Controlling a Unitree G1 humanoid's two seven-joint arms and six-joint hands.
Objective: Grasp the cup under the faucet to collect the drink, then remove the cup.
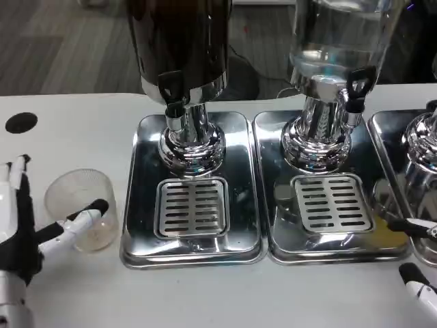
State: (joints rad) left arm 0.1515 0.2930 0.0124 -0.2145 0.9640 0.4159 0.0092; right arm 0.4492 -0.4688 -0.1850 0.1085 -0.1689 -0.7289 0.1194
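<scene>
A clear plastic cup [80, 205] stands upright on the white table, left of the dark drink dispenser [181, 41] and its faucet [173, 97]. It holds no liquid that I can make out. My left hand [27, 229] is at the lower left, fingers [18, 179] raised and apart to the cup's left. Its thumb reaches across the cup's front and seems to touch the wall. No grip closes around the cup. My right hand [418, 273] shows at the lower right edge, fingers apart and holding nothing, by the second tray's corner.
A steel drip tray [140, 232] with a slotted grate lies under the dark dispenser. A second tray [273, 239] sits under a clear dispenser [338, 41] with a black tap. A third tray [382, 137] is at the right edge. A black round hole [21, 122] marks the table's left.
</scene>
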